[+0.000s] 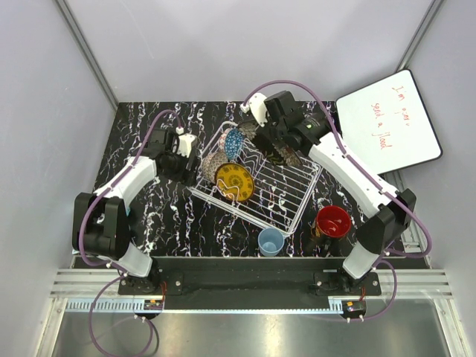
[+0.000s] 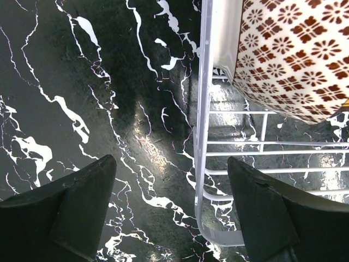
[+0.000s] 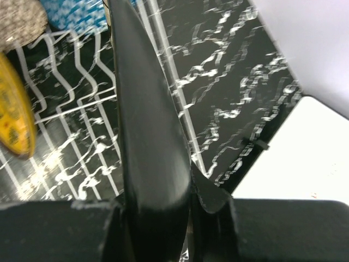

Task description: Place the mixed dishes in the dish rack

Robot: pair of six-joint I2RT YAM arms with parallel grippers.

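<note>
The right gripper point(image 1: 277, 141) pinches the dark square floral plate point(image 3: 147, 109) edge-on over the 1 o'clock corner of the dish rack point(image 1: 305, 201). Lower it upright between 2 tines before letting go. The left gripper point(image 2: 172, 169) gapes wide and empty at the rack's 9 o'clock rim.

The left arm point(image 1: 137, 175) and right arm point(image 1: 349, 167) have white shells on the links, with black joints and bases. A purple cable point(image 1: 290, 82) runs along each. The left gripper point(image 2: 172, 164) has two broad matte black fingers point(image 2: 76, 213).
</note>
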